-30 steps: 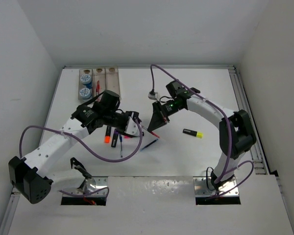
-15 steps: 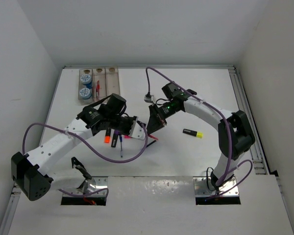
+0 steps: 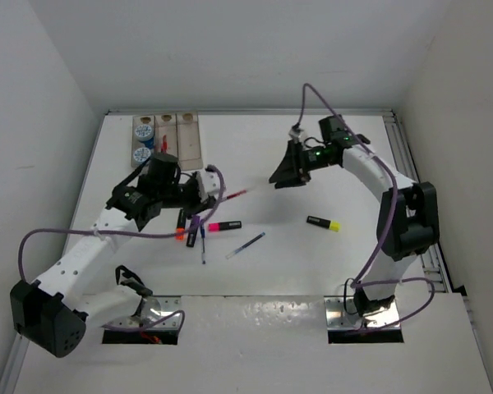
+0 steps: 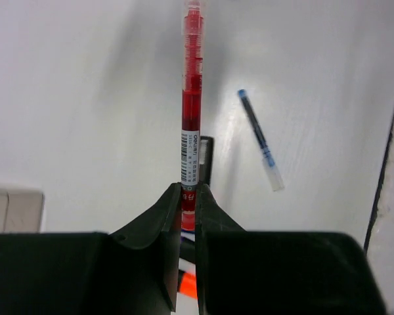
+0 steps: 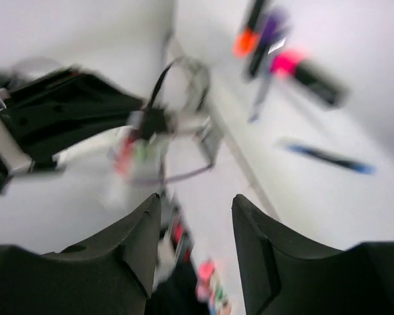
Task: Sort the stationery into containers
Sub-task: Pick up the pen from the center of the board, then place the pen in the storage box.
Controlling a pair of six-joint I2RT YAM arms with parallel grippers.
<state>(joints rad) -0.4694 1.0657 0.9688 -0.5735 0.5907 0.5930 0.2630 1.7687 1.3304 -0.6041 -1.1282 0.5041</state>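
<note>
Two hands work over a white tabletop [image 3: 312, 263]. In the top view the left hand [image 3: 209, 185] sits left of centre, clamped tight on a red pen [image 3: 235, 194] that sticks out to the right. The wrist view shows its fingers [image 4: 167, 216] pinching the pen's labelled end. The right hand [image 3: 281, 174] is right of centre in the upper half, spread apart. Its wrist view is motion-blurred, but the gap looks empty as far as I can tell. The tray [image 3: 187, 135] is at upper left, with two discs [image 3: 145, 130] in its left slot and a red item [image 3: 163, 148] in the middle slot. Just below the left hand lie a pink highlighter [image 3: 224, 225], an orange highlighter [image 3: 180, 226], a purple highlighter [image 3: 192, 235], a blue pen [image 3: 246, 245] and a second blue pen [image 3: 203, 246]. The yellow highlighter [image 3: 323, 222] lies apart, right of centre.
</note>
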